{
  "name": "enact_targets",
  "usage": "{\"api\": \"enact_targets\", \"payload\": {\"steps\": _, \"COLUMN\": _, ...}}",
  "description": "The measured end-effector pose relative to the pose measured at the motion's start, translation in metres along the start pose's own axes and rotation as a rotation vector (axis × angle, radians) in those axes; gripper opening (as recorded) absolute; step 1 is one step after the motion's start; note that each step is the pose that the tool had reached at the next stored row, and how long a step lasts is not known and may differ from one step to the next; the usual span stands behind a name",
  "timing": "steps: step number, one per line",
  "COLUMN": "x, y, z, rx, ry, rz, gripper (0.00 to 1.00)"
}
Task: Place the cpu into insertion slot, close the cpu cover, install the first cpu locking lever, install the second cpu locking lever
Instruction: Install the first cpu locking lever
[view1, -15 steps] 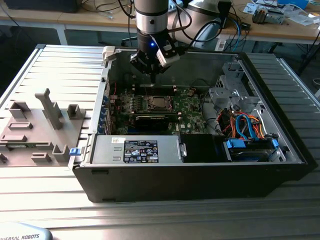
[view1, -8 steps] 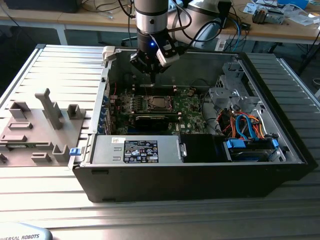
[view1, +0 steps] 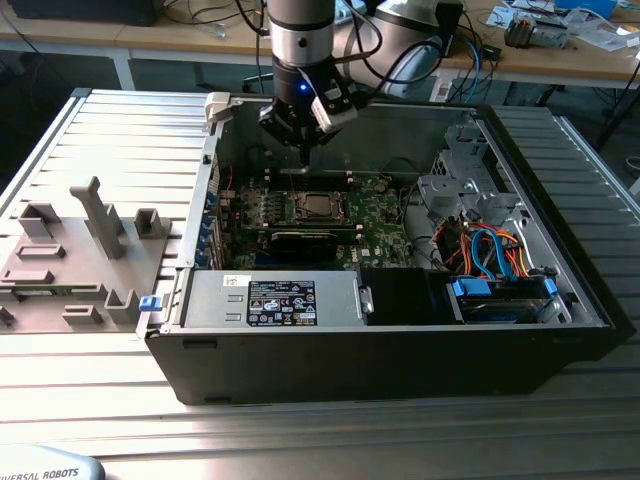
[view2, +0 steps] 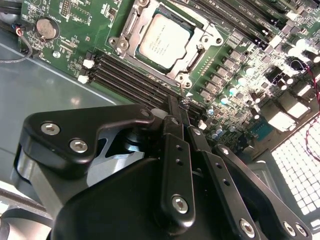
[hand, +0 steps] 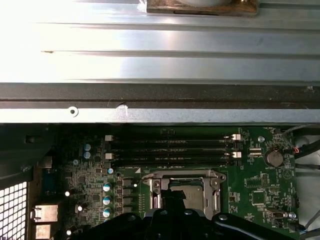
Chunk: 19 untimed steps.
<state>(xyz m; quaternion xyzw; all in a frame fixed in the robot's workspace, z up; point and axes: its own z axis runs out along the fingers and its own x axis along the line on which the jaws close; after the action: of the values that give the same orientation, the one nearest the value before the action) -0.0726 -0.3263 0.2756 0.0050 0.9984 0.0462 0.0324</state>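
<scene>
The cpu (view2: 164, 42) lies flat in the insertion slot (view2: 120, 45) on the green board, silvery top up. The cpu cover (view2: 200, 50) rests down around it as a silver frame. In the exterior view the cpu (view1: 315, 207) sits mid-board inside the open computer case. My gripper (view1: 303, 158) hangs just above and behind it, over the memory slots. Its black fingers (view2: 176, 120) are pressed together with nothing between them. In the first wrist view the fingers (hand: 172, 202) hide part of the socket (hand: 159, 186).
Long memory slots (view2: 130, 80) run beside the socket, with a coin battery (view2: 46, 28) further off. A black graphics card (view1: 305, 243), a power supply (view1: 270, 300) and a drive cage with blue and orange cables (view1: 490, 250) stand inside the case. A grey fixture tray (view1: 80, 250) lies on the exterior view's left.
</scene>
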Motion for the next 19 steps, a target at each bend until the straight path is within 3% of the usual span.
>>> {"api": "enact_targets", "payload": {"steps": 5, "x": 0.0077, "y": 0.0001, "z": -0.0005, "rx": 0.0, "ry": 0.0, "rz": 0.0, "gripper": 0.11}}
{"api": "enact_targets", "payload": {"steps": 19, "x": 0.0404, "y": -0.0001, "z": -0.0021, "rx": -0.0001, "ry": -0.0002, "rz": 0.0, "gripper": 0.11}}
